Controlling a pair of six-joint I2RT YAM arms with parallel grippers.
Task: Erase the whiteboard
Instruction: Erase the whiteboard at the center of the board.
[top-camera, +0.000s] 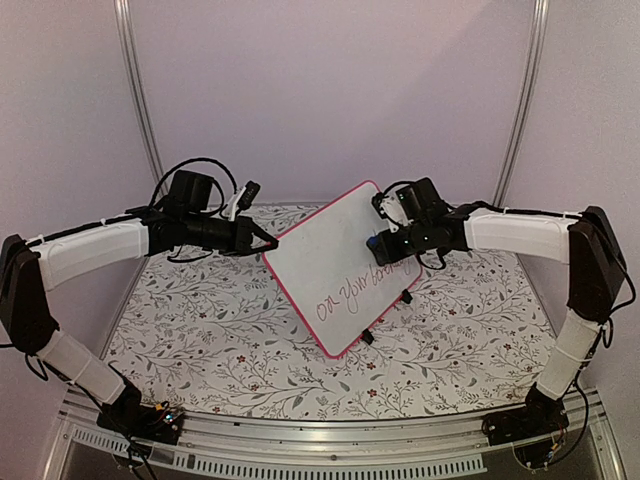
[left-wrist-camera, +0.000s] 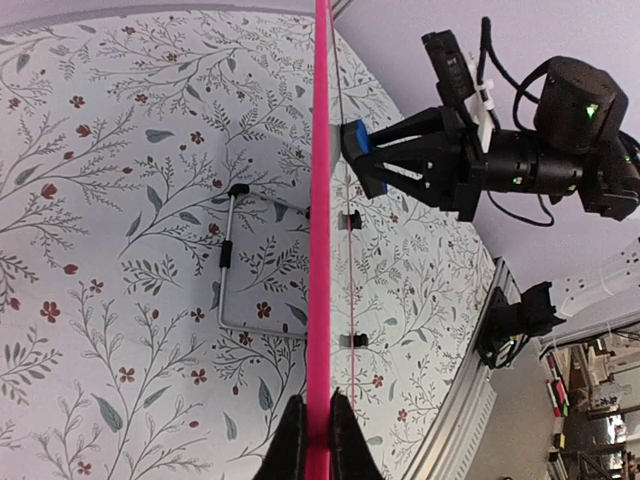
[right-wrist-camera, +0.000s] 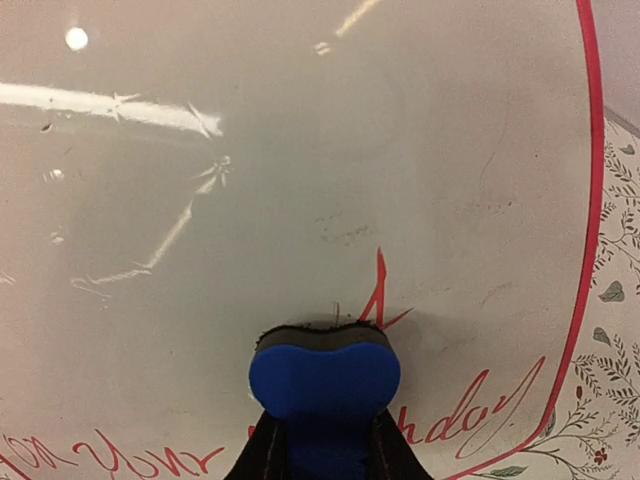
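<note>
We see the left gripper (left-wrist-camera: 318, 410) clenched on the pink frame of the whiteboard (top-camera: 325, 255), holding it tilted over the floral desk (top-camera: 200, 330). The right gripper (top-camera: 380, 246) grasps a blue eraser (right-wrist-camera: 325, 378), pressed against the board's face just above red handwriting (top-camera: 352, 292).

Board (left-wrist-camera: 322, 200) is edge-on to me, pink rim running top to bottom mid-frame. My gripper (left-wrist-camera: 320, 445) clamps its near end, fingers (left-wrist-camera: 291, 445) tight on either side. R gripper (left-wrist-camera: 385, 160) opp. me grips a blue eraser (left-wrist-camera: 353, 145) at the board's right face, prob. touching, but it's hard to tell edge-on. Two black clips (left-wrist-camera: 347, 218) on that side. Wire frame (left-wrist-camera: 229, 255) sticks out from board's back, left.
</note>
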